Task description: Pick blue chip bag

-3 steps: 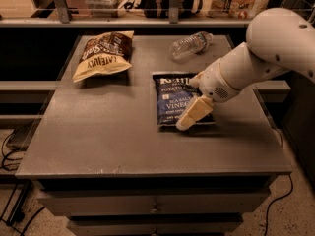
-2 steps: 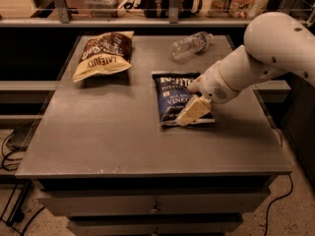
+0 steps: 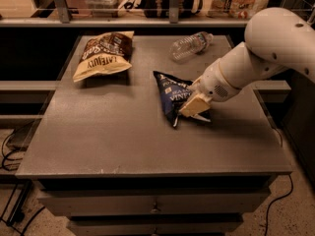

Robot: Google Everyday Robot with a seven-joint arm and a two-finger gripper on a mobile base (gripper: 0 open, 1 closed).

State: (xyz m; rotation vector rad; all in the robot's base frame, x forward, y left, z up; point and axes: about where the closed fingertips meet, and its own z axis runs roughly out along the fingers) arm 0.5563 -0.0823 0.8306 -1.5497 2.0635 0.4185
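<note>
The blue chip bag (image 3: 170,93) is dark blue with white lettering and sits right of the middle of the grey table (image 3: 108,136). It is crumpled and tilted up on one side. My gripper (image 3: 193,107) reaches in from the right on the white arm (image 3: 256,58). Its cream fingers (image 3: 196,102) are closed on the bag's right edge and pinch it. The arm hides part of the bag's right side.
A yellow-and-brown Late July chip bag (image 3: 103,55) lies at the back left. A clear plastic bottle (image 3: 189,45) lies on its side at the back, just behind the blue bag. A shelf with boxes runs behind the table. Drawers sit below the front edge.
The blue bag lay flat a second ago; now it is bunched up and raised on its right side, with the fingers closed on it. The arm has shifted slightly.
</note>
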